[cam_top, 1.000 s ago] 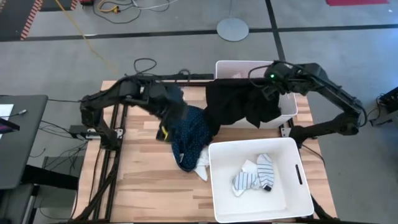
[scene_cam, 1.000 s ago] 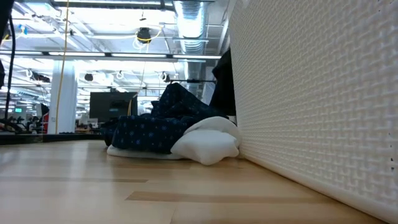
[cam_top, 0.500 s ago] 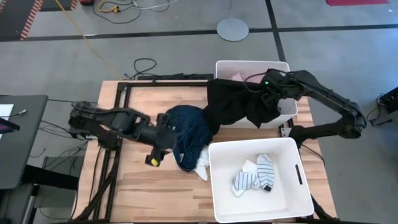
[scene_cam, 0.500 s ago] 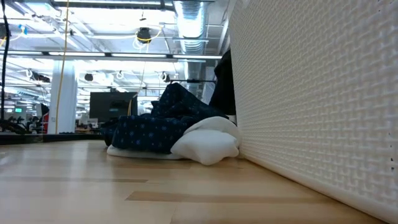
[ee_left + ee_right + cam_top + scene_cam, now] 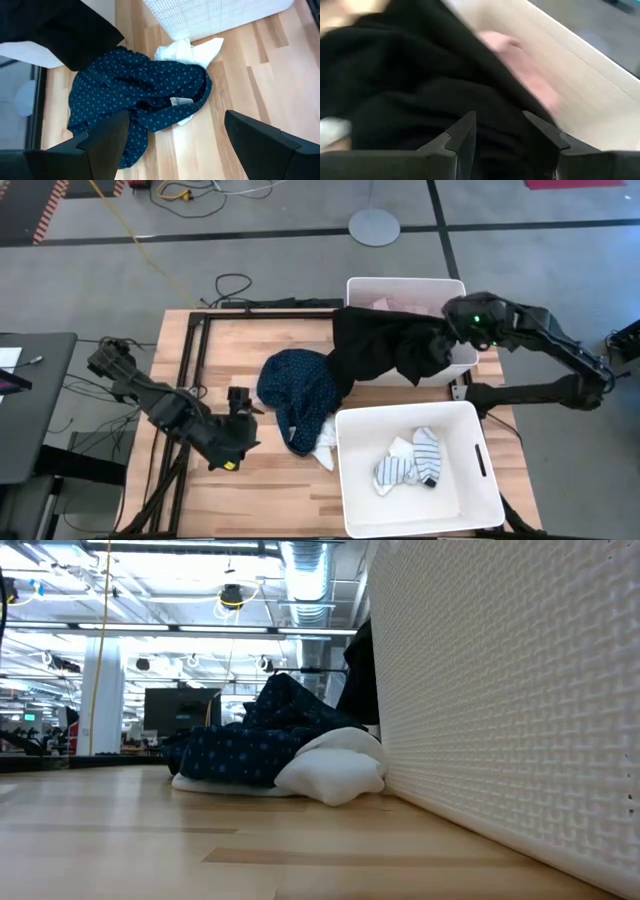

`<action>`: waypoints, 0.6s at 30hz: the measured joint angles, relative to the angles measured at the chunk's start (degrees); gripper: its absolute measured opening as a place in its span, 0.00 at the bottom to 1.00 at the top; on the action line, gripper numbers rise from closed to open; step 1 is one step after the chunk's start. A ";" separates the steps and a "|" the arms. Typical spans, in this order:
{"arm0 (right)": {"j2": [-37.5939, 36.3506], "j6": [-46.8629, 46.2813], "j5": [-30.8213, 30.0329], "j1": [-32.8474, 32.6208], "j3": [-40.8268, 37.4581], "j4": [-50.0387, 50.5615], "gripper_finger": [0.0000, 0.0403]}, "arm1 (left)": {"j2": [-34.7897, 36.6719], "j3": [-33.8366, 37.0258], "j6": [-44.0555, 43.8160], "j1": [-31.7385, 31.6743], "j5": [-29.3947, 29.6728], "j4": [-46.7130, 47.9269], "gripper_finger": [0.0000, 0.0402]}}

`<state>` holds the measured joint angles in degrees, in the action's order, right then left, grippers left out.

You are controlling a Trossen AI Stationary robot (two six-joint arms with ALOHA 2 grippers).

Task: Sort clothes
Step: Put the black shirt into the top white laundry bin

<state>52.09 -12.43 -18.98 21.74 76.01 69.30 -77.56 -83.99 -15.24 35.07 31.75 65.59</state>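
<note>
A navy dotted garment (image 5: 300,392) lies bunched on the table's middle, over a white garment (image 5: 322,450) that peeks out at its near side. My left gripper (image 5: 243,402) stands open to its left, pointing at it (image 5: 145,95) from a distance. A large black garment (image 5: 385,348) hangs over the left and near rim of the far bin (image 5: 405,281), its lower part on the table. My right gripper (image 5: 448,330) is open just above it (image 5: 420,100). A pink garment (image 5: 512,52) lies in that bin.
A second white bin (image 5: 350,480) at the near right holds striped and white socks (image 5: 410,460); its wall (image 5: 500,700) fills the right of the low view. Bare wood lies left of and nearer than the navy garment. A black frame (image 5: 195,360) runs along the table's left edge.
My left gripper has swung away from above the navy dotted garment toward the table's left and near edges and has come lower. My right gripper has moved a little toward the table's near edge over the far bin. The garments lie as before.
</note>
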 joint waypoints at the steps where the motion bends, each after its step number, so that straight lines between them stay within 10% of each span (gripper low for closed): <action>1: -0.04 0.79 0.72 -2.06 0.00 -0.84 0.42 | 0.64 1.86 -0.45 0.65 0.63 -1.33 0.80; 18: 13.38 13.93 -5.95 -27.43 -6.67 -15.20 0.42 | 3.74 25.46 -4.04 3.43 10.55 -22.19 0.80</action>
<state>65.47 1.50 -24.94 -5.69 69.34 54.09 -73.82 -58.52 -19.29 38.50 42.31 43.41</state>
